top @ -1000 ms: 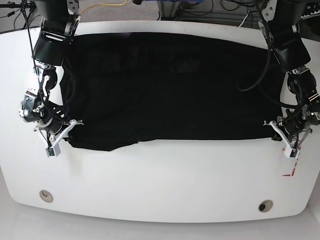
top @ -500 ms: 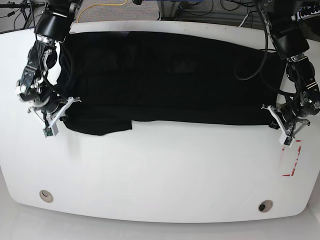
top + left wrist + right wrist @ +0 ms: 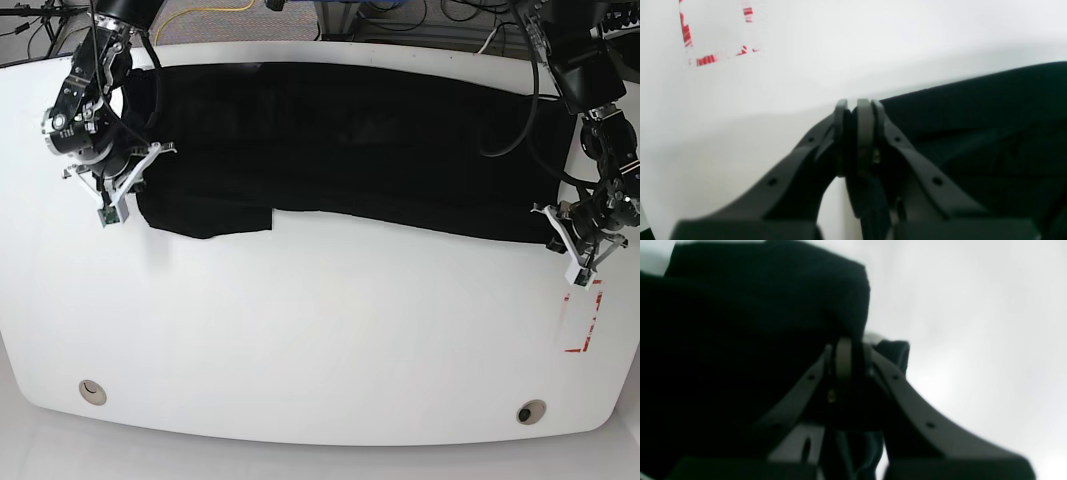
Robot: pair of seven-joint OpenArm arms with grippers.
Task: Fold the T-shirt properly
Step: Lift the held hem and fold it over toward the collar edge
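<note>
Both grippers pinching T-shirt (image 3: pixel 350 140) hem, hem carried farther up table (image 3: pixel 320 340) than before

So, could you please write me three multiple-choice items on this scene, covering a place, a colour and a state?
1. Where is the red marking on the table?
A. by the left hand
B. by the right hand
C. under the T-shirt

2. What colour is the T-shirt?
A. white
B. black
C. red

3. How do the two hands stand?
A. both open, clear of the cloth
B. one open, one shut
C. both shut on the T-shirt

Answers: 1 A, the marking lies on the bare table just in front of the left hand. 2 B, the cloth is black throughout. 3 C, both wrist views show black cloth pinched between closed jaws.
</note>
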